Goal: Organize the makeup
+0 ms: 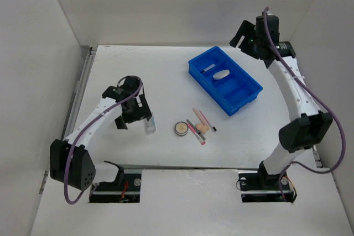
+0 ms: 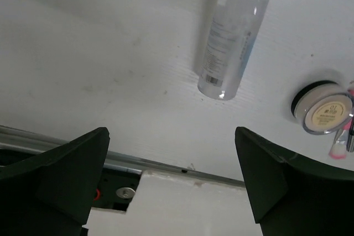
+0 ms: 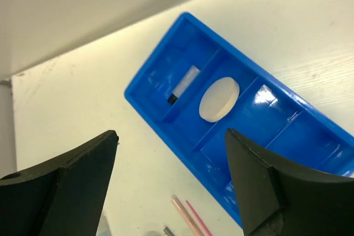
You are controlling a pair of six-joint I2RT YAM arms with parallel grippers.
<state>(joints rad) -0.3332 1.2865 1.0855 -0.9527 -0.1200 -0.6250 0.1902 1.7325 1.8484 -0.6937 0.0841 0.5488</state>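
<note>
A clear tube (image 1: 150,127) lies on the white table just right of my left gripper (image 1: 134,120). In the left wrist view the tube (image 2: 232,42) lies beyond the open, empty gripper (image 2: 171,189). A round beige compact (image 1: 180,128) (image 2: 323,111), thin pink and dark pencils (image 1: 197,130) and a beige sponge (image 1: 202,129) lie mid-table. The blue divided tray (image 1: 243,96) holds a second clear tube (image 3: 185,83) and a cream round pad (image 3: 219,99). My right gripper (image 1: 241,38) hangs high above the tray's far end, open and empty (image 3: 171,192).
White walls close in the left, back and right sides. A metal rail (image 2: 166,165) runs along the table's near edge by the arm bases. The tray's (image 3: 310,136) two nearer compartments hold nothing.
</note>
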